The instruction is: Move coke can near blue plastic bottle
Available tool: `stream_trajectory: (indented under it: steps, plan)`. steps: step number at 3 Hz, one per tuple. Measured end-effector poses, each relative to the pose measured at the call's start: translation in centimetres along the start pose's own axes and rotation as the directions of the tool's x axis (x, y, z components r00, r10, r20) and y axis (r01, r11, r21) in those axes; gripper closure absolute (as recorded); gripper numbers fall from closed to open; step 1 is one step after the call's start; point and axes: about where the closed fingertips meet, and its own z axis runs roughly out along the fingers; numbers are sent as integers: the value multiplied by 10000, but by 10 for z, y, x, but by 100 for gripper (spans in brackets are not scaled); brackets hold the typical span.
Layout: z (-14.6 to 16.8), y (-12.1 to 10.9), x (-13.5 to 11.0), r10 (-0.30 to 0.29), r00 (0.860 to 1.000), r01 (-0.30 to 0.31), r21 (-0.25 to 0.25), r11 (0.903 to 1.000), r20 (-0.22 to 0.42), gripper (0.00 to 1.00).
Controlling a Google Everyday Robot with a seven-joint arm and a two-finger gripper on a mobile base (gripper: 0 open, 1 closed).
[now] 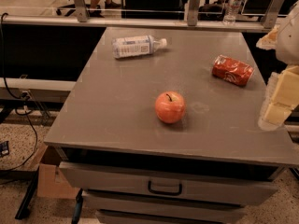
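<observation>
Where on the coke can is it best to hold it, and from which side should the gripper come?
Probably across the middle of the coke can, from above: it lies on its side, slanted, so its curved flanks are free. The gripper hovers at the right edge of the table.

Grey table top [117, 106], flat, with drawers under the front edge. Three items lie directly on it. Blue plastic bottle [138, 46]: on its side, far left area, cap pointing right. Coke can [232, 70]: on its side, dented, at the right, well apart from the bottle. Apple [170, 107]: stem up, nearer the front. Gripper [276, 111]: at the table's right edge, apart from the can.
</observation>
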Motion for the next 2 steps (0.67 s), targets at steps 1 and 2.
stream_trajectory:
  steps: [1, 2]
  plan:
    - [0, 0, 0, 0, 10000, 0, 2, 10000, 1, 0]
    - [1, -6, 1, 309, 9973, -309, -16, 9995, 666, 0]
